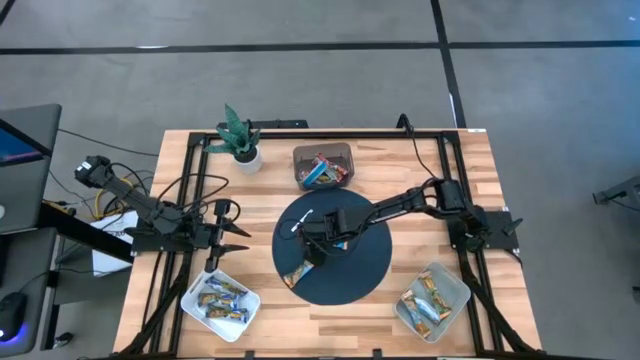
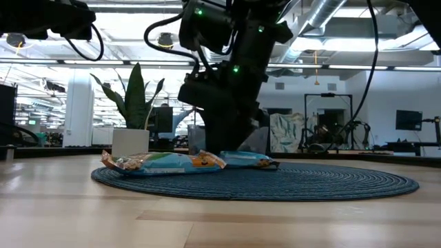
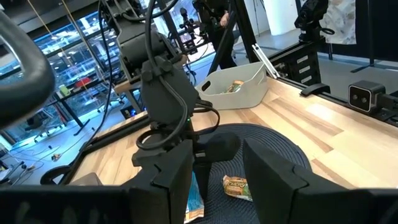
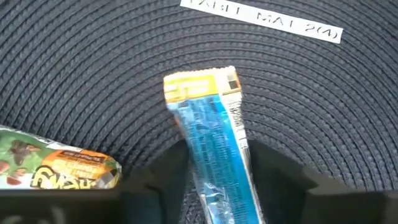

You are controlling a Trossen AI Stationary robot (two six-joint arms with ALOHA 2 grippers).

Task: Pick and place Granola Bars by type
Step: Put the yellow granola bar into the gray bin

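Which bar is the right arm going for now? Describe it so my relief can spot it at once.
Find the round dark woven mat at the table's middle. The right gripper is down over the mat's left part, and a blue bar with a yellow end lies between its fingers. The neighbouring bar on the mat is green and orange and lies free.

white label (image 4: pixel 261 20) on mat, "TABLE MAT 2(4)"

Grey floor (image 1: pixel 300 80) surrounds the wooden desk (image 1: pixel 480 180); beyond it, an open office with ceiling ducts (image 2: pixel 324 14) and strip lights.
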